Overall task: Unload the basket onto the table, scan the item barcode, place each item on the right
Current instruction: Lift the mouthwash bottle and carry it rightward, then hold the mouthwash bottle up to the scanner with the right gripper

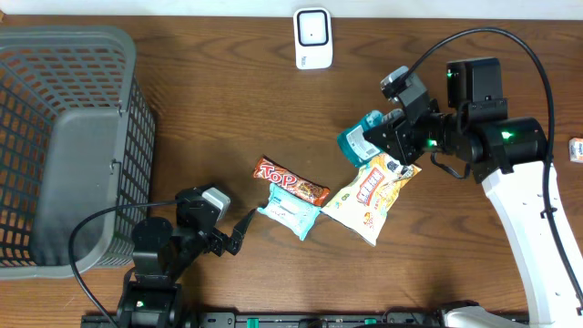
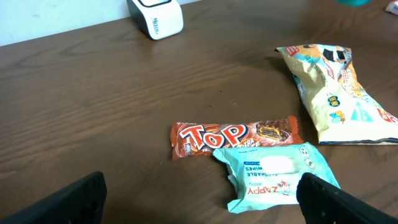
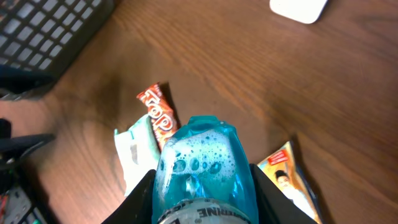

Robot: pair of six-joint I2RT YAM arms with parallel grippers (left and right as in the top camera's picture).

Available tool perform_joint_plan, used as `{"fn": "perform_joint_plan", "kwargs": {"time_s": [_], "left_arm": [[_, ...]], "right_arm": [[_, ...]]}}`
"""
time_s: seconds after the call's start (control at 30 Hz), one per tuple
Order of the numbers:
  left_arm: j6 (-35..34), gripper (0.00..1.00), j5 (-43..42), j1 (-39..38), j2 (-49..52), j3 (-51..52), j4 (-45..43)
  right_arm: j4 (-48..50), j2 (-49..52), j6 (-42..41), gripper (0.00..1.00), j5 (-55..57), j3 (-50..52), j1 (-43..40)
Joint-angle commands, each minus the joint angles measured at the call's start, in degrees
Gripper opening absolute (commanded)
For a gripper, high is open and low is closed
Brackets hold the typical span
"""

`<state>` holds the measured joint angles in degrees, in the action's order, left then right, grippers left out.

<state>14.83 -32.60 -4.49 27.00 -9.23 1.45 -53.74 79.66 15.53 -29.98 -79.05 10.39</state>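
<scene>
One teal bottle (image 3: 199, 155) in right gripper (image 3: 202, 202), left gripper (image 1: 241, 232) spread wide

Worktop (image 1: 228, 109), brown wood, carrying:
- 1 basket (image 1: 137, 164), grey, slatted; well apart from the left claw (image 1: 239, 235), on the side away from the right claw (image 1: 364, 141).
- 1 wipes packet (image 1: 290, 213), pale blue; directly in front of the left claw.
- 1 chocolate bar (image 1: 291, 181), red-brown wrapper; beyond the wipes packet, touching it.
- 1 snack bag (image 1: 369, 196), yellow-white; just beside the right claw.

Overhead looks down — all 3 views share Top bar (image 1: 291, 181).
</scene>
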Motion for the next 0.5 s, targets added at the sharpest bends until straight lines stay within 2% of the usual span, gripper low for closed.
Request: {"fn": "perform_joint_plan", "kwargs": {"time_s": [0.0, 0.27, 0.47], "left_arm": [[-0.5, 0.98, 0.3, 0.2, 0.0, 0.4, -0.2], [-0.5, 0.98, 0.3, 0.2, 0.0, 0.4, -0.2], [-0.5, 0.98, 0.3, 0.2, 0.0, 0.4, -0.2]], "right_arm": [[1.4, 0.2, -2.0, 0.08, -0.1, -1.6, -0.2], [4.1, 2.2, -2.3, 0.09, 6.7, -1.6, 0.4], [12.0, 4.7, -2.3, 0.11, 12.6, -1.6, 3.4]]}}
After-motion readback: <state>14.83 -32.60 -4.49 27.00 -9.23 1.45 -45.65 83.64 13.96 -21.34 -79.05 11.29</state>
